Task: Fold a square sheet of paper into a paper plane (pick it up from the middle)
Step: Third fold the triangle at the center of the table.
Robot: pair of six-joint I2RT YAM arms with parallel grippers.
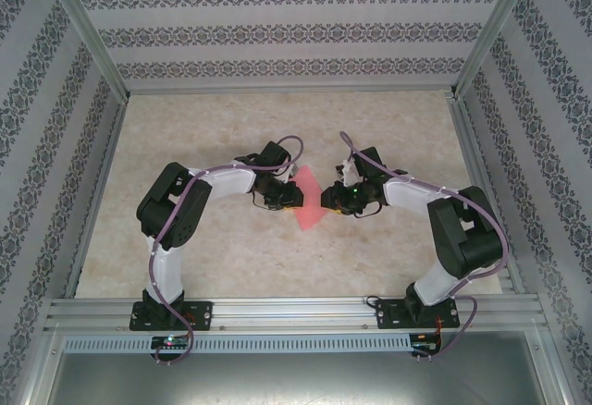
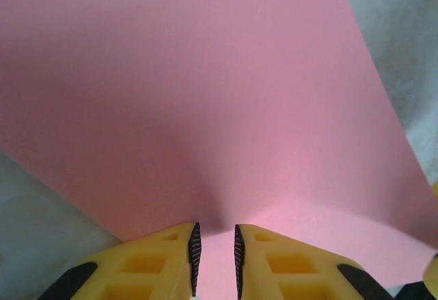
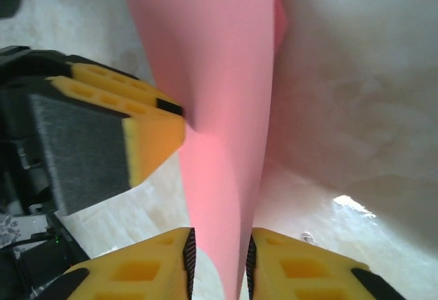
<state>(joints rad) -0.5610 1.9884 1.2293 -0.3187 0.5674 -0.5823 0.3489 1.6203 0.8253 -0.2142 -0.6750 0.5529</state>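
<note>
The square sheet of paper (image 1: 309,205) is pink-red and hangs lifted off the table between my two grippers, bent into a curve. In the left wrist view the sheet of paper (image 2: 205,94) spreads wide ahead, and my left gripper (image 2: 215,235) is a little open at its near edge. My right gripper (image 3: 219,242) is closing round a narrow, curved band of the sheet of paper (image 3: 219,108) from the opposite side. One yellow finger of the left gripper (image 3: 147,132) presses the sheet's far side. From above, the left gripper (image 1: 289,194) and the right gripper (image 1: 326,200) face each other.
The marbled beige table (image 1: 231,257) lies under the paper. Patterned walls and an aluminium frame (image 1: 287,308) enclose it on all sides. Both arm bases stand on the near rail.
</note>
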